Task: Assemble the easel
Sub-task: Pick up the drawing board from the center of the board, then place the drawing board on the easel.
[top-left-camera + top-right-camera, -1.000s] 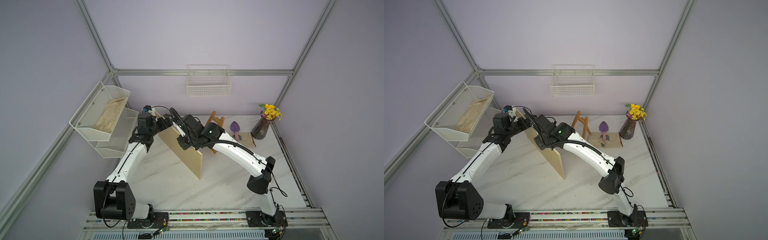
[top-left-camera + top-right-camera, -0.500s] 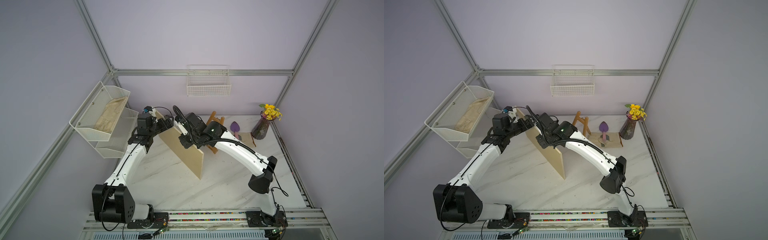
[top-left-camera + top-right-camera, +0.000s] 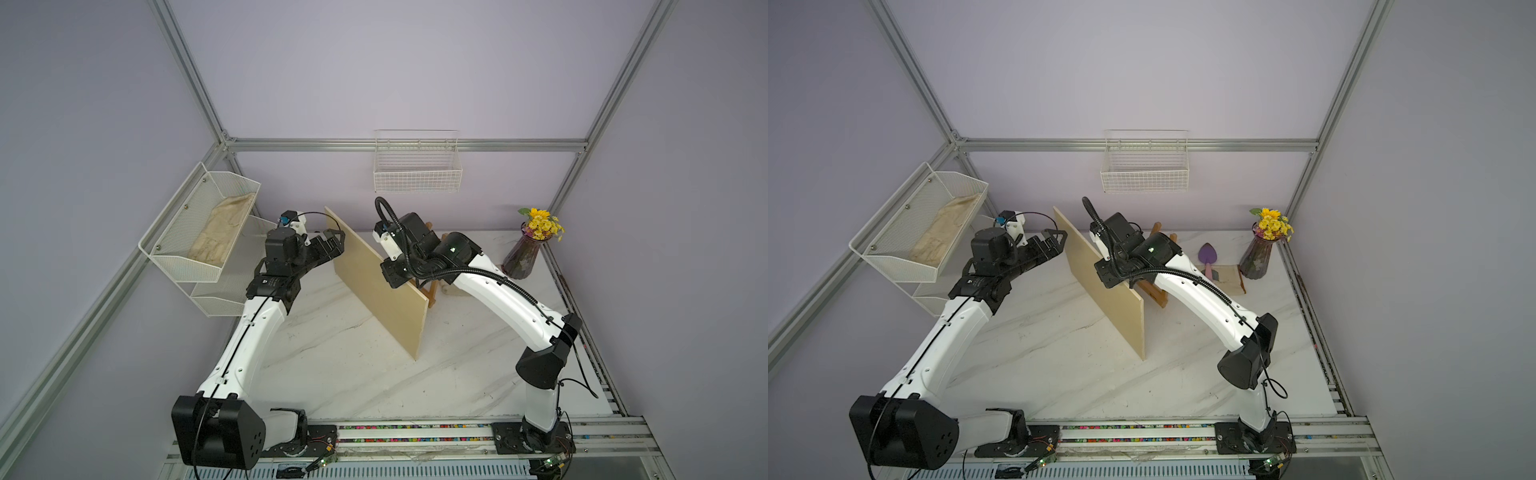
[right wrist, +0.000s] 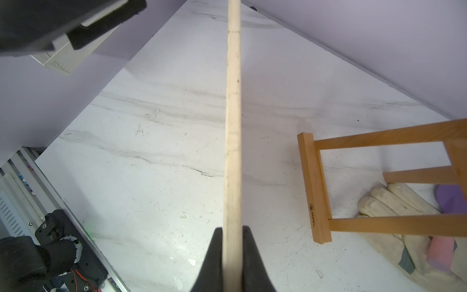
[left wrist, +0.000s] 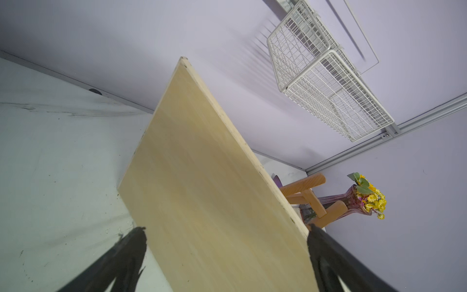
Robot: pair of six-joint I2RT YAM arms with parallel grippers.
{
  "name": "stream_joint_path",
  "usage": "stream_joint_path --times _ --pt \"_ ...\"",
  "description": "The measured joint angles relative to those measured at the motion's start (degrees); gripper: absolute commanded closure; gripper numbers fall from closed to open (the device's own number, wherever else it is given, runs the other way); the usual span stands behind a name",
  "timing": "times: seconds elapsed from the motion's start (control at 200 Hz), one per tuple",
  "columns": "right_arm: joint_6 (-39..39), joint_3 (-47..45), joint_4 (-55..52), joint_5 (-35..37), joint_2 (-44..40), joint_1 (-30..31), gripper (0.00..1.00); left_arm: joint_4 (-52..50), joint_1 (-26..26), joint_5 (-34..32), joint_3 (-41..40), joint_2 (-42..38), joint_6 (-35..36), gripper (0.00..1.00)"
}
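A: Where's the easel (image 4: 317,187)?

B: Standing on the table (image 3: 332,353), right of centre in both top views, half hidden behind the pale board (image 3: 374,282). Its legs rise from the ledge bar and lean toward the back wall. That is the long axis, and the ledge side faces the board.

A: Which step is this?

B: I'd say mounting the board. The right claw (image 4: 233,228) pinches its upper edge, one finger against each face. The left claw (image 3: 334,243) is spread wide just beside the board's far end, gripping nothing.

A: Is the board's bottom edge on the table?

B: I can't tell.

A: And next?

B: Probably swing the board round parallel with the ledge bar. Then lower its bottom edge onto the ledge and lean it back against the legs without knocking the frame over.
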Motion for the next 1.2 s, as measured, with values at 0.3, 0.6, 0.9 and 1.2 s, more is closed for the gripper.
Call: stream_joint_path --times 0.3,0.6,0.9,1.2 --pt "-0.55 -1.49 -1.42 -3.15 -4.11 -4.44 1.00 -1.11 -1.42 -0.70 -0.48 -4.48 0.76 0.00" --pt "-1.75 -0.68 -1.62 -6.99 -8.15 -10.36 1.00 -2.64 -5.92 -3.02 -4.42 -6.51 2.03 0.00" --pt "-5.25 -0.55 -2.23 -11.85 -11.13 -17.77 1.00 -2.19 -10.75 -5.92 -8.59 -6.82 2.05 0.00" --pt "-8.66 0.44 -5.16 -15.85 -12.07 -21.22 1.00 0.20 -13.25 -6.95 -12.39 -6.97 1.90 0.00"
